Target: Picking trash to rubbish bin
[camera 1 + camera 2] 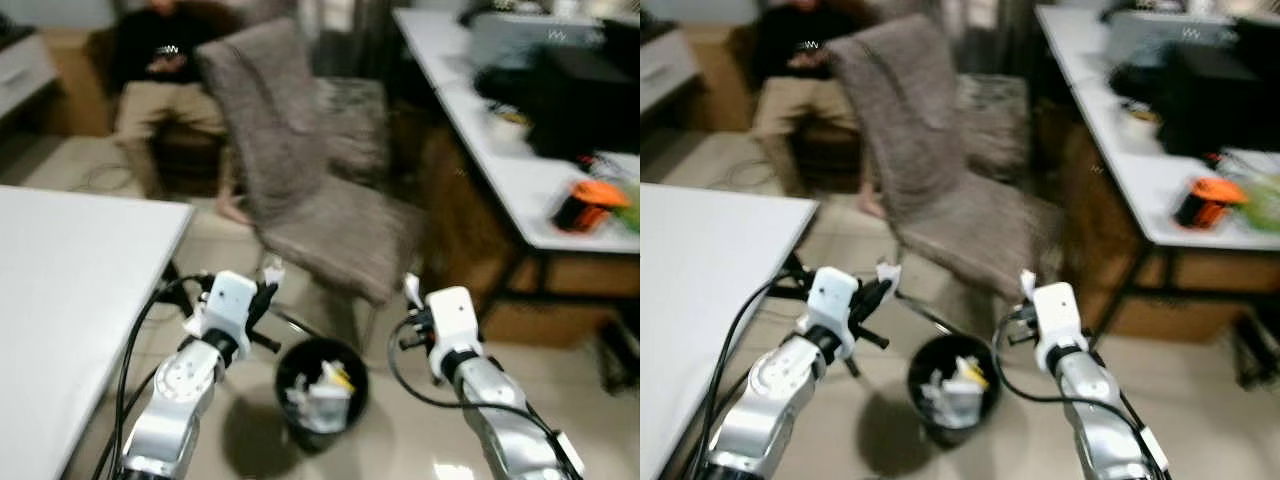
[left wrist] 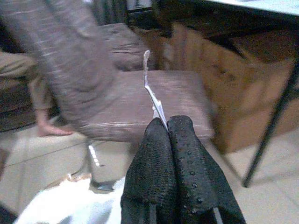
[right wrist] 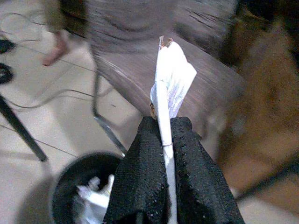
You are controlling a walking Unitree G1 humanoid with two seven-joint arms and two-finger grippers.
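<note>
Now we see both arms raised over the floor, w/ the black bin (image 1: 321, 392) low in the centre of the head views, between the two arms and a bit below them. It stands on the tiled floor (image 1: 400, 440) and already has crumpled white paper and a yellow bit inside.

Left claw (image 2: 167, 122) sits lower left of centre in the head view; in its wrist view the fingers are pressed together, clamped on a thin white scrap (image 2: 153, 95) that sticks up past the tips. The same scrap shows as a small white fleck just above the left wrist in the head view, up and left of the bin.

Right claw (image 3: 163, 123) is lower right of centre; its fingers are shut on a folded white paper (image 3: 170, 79) that runs between the pads and fans out above them. The bin's rim shows in the lower left of that wrist view, near but not under the paper.

Behind the arms, mid frame, is a grey-brown chair (image 1: 300, 170) w/ a metal frame. A white table (image 1: 70, 300) fills the left side, another white table (image 1: 500, 160) w/ dark gear and an orange item (image 1: 590, 200) runs down the upper right. A person (image 1: 160, 70) sits at upper left. Pics are blurry.
</note>
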